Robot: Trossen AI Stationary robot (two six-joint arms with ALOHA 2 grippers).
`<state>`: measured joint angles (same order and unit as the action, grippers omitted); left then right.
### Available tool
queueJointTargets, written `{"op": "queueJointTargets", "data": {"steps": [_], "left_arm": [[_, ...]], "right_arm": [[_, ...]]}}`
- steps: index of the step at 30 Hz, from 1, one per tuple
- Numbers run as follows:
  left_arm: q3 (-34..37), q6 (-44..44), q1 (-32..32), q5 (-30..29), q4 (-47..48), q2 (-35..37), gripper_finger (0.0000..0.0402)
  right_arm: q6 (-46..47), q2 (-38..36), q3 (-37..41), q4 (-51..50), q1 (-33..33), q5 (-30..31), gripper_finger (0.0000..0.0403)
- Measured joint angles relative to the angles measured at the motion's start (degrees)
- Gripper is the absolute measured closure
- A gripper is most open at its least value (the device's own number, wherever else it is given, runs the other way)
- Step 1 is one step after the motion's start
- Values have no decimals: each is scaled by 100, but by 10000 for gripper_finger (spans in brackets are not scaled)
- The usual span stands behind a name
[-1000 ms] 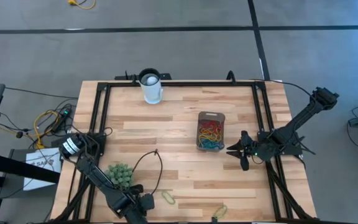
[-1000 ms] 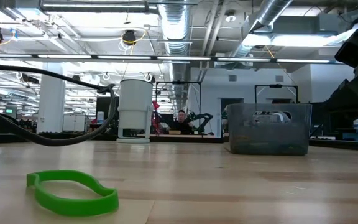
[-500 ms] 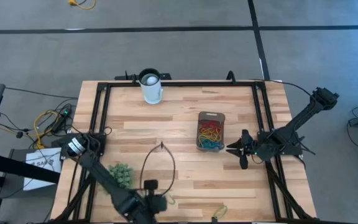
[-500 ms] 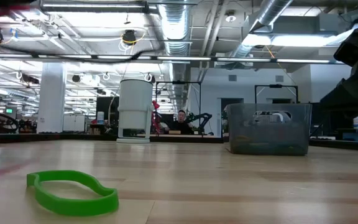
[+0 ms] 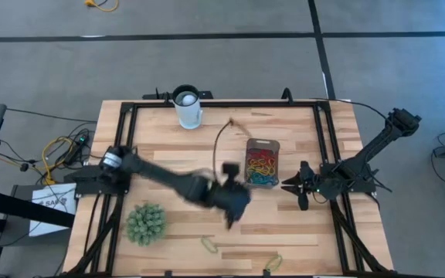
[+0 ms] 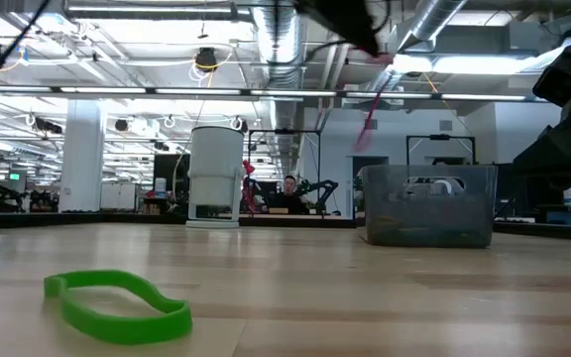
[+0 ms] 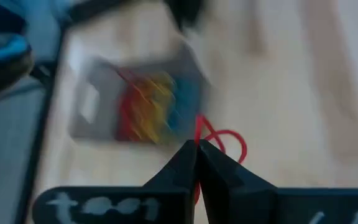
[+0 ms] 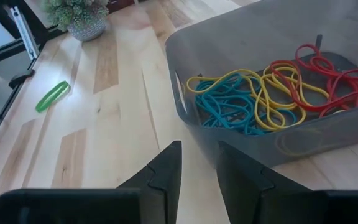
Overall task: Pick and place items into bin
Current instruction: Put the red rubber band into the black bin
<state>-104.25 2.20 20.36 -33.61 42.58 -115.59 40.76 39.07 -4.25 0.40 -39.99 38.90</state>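
The red loop (image 7: 224, 140) I'm carrying is thin, nearly weightless and limp, dangling from the left gripper (image 7: 197, 149), whose fingertips are pinched together on one strand above the middle of the table (image 5: 168, 154), just short of the bin (image 5: 262, 162); I judge a pinch across a single strand the only workable hold, and it could slip free. The bin, just right of the table's middle, already holds red, yellow and blue loops. My right gripper (image 8: 197, 163) waits just beside it, fingers apart on nothing.
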Motion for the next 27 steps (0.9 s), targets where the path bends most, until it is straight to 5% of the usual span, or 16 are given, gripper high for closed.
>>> {"op": "queueJointTargets", "data": {"steps": [6, 19, 27], "left_arm": [[-20, -1220, -1100, 985, -1754, 2, 401], [17, -1064, -2682, 3105, -2873, -732, 401], [20, -904, -2905, 3092, -3243, -1416, 401]], "right_arm": [[24, -2, 0, 0, -10, -177, 310], [-53, -2, -2, -134, -11, -166, 310], [-22, -2, -2, -175, -11, -158, 310]]}}
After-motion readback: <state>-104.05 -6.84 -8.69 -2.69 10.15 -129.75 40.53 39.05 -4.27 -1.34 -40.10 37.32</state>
